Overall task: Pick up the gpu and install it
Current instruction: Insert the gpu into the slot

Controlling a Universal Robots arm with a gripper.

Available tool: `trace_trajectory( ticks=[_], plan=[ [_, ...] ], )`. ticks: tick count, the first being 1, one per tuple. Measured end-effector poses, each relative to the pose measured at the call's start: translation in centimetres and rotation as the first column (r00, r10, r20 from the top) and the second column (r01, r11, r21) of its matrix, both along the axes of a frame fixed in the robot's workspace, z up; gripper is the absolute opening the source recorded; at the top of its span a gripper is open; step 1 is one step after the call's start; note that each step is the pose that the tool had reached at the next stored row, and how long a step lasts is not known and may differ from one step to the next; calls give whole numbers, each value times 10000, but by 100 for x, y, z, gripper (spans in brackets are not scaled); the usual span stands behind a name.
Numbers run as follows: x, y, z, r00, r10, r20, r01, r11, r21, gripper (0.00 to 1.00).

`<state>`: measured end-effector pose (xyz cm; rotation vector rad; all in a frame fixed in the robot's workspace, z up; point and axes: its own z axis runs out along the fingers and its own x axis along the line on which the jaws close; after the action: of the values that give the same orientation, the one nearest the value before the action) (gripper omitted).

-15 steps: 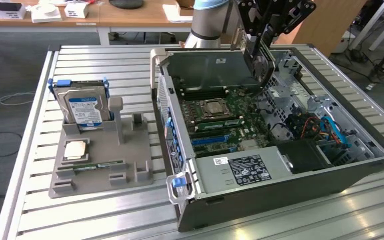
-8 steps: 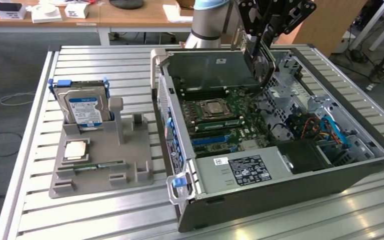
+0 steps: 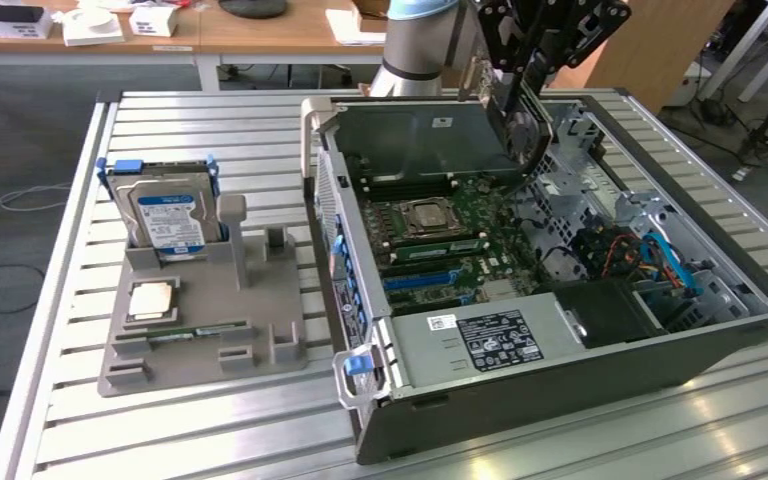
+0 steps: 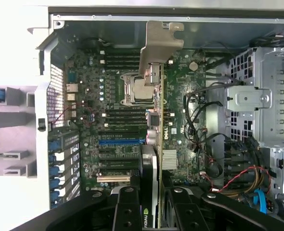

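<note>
While gripper (image 3: 528, 62) hovers above open computer case (image 3: 531, 385), jaws clenched on gpu (image 4: 155, 159). Card hangs below jaws, over motherboard (image 4: 84, 163), clear of it. Long axis seemingly points away from jaws, silver bracket (image 4: 160, 43) at far end, crosswise to blue slot (image 4: 120, 141).

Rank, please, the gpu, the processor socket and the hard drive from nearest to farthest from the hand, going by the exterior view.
1. gpu: gripped in the hand, above the far end of the open case.
2. processor socket: inside the case, below the hand.
3. hard drive: upright in the grey holder, at the exterior view's left.
</note>
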<state>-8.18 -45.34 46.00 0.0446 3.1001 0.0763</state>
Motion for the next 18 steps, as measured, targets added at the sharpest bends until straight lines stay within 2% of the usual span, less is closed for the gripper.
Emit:
trace_trajectory(
  ticks=[5,9,14,18],
  plan=[
    [0,0,-3,9960,893,0,-893,9960,0,27],
    [0,0,-6,9870,1607,0,-1607,9870,-1,27],
    [0,0,-12,9682,2503,0,-2503,9682,0,27],
    [0,0,-16,9473,3204,0,-3204,9473,0,27]
  ],
)
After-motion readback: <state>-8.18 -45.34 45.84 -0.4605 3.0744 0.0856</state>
